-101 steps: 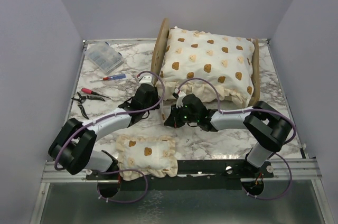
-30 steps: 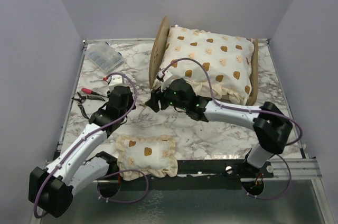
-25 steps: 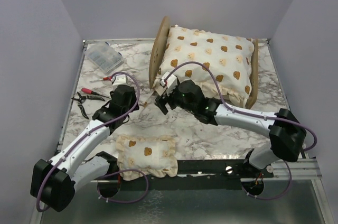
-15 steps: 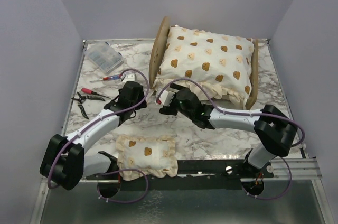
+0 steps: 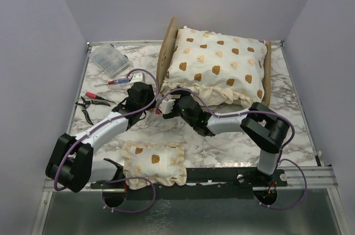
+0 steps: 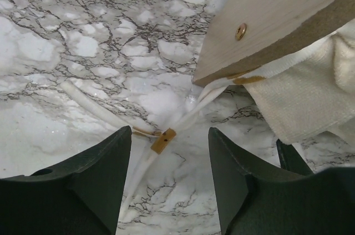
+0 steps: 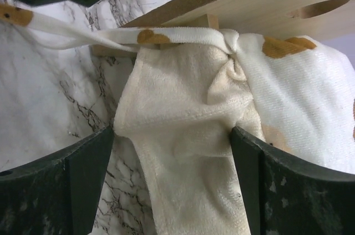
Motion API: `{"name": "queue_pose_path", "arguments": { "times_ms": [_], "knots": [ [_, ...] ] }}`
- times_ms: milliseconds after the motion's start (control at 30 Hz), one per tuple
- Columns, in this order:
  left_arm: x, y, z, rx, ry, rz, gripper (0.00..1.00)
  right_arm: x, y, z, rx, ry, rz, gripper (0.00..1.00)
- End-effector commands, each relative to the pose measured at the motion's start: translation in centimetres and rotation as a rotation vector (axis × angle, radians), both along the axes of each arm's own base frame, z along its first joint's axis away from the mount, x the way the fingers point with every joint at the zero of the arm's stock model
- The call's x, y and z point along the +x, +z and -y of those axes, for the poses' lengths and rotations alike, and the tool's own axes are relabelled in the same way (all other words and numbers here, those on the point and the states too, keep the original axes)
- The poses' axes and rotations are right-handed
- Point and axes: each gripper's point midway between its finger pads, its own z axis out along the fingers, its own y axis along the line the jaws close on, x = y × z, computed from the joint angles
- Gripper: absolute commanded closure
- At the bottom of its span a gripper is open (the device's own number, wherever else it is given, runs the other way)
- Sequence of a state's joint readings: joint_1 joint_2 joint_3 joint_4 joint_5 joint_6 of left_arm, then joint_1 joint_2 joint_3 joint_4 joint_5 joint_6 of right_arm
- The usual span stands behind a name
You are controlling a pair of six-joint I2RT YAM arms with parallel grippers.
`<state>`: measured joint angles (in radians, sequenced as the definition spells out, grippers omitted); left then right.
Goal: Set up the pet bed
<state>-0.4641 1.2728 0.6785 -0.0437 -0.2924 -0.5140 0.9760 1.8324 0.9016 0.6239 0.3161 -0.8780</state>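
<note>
Jaws stand apart on both — left gripper point(image 6: 169, 138) straddles the cushion tie point(image 6: 186, 117), right gripper point(image 7: 172, 135) its ruffle point(image 7: 166, 99), at pet bed's point(image 5: 166, 52) seven-o'clock corner.

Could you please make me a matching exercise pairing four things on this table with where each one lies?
Things: 1 clear plastic compartment box; 2 small cream bear-print pillow; 3 large cream bear-print ruffled cushion; 4 red-handled screwdriver.
Places: A on the light plywood pet bed; B near edge of the marble-patterned table; C far left corner; D between the box and the black pliers.
Pairs: 1-C, 2-B, 3-A, 4-D.
</note>
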Motion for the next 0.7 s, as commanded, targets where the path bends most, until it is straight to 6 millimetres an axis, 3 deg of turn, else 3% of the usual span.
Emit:
{"name": "queue_pose_path", "arguments": {
  "times_ms": [0, 100, 233, 300, 433, 667],
  "knots": [
    [-0.2, -0.2, 0.7, -0.046, -0.027, 0.000, 0.40, 1.4, 1.7, 0.0, 0.042, -0.075, 0.086, 0.15],
    [-0.5, -0.5, 0.6, -0.046, -0.029, -0.007, 0.40, 1.5, 2.3, 0.6, 0.070, -0.107, 0.082, 0.34],
    [-0.9, -0.9, 0.8, -0.059, -0.034, -0.021, 0.40, 1.3, 2.6, 1.0, 0.112, -0.125, 0.025, 0.76],
    [-1.1, -1.2, 0.8, -0.062, -0.037, -0.028, 0.40, 1.2, 2.9, 1.3, 0.132, -0.133, -0.002, 0.89],
    [-1.5, -1.6, 1.1, -0.077, -0.053, -0.045, 0.40, 0.5, 2.6, 1.4, 0.157, -0.118, -0.101, 0.99],
    [-2.3, -2.9, 1.0, -0.059, -0.059, -0.091, 0.40, -0.3, 2.6, 1.6, 0.230, -0.104, -0.238, 0.99]
  ]
}}
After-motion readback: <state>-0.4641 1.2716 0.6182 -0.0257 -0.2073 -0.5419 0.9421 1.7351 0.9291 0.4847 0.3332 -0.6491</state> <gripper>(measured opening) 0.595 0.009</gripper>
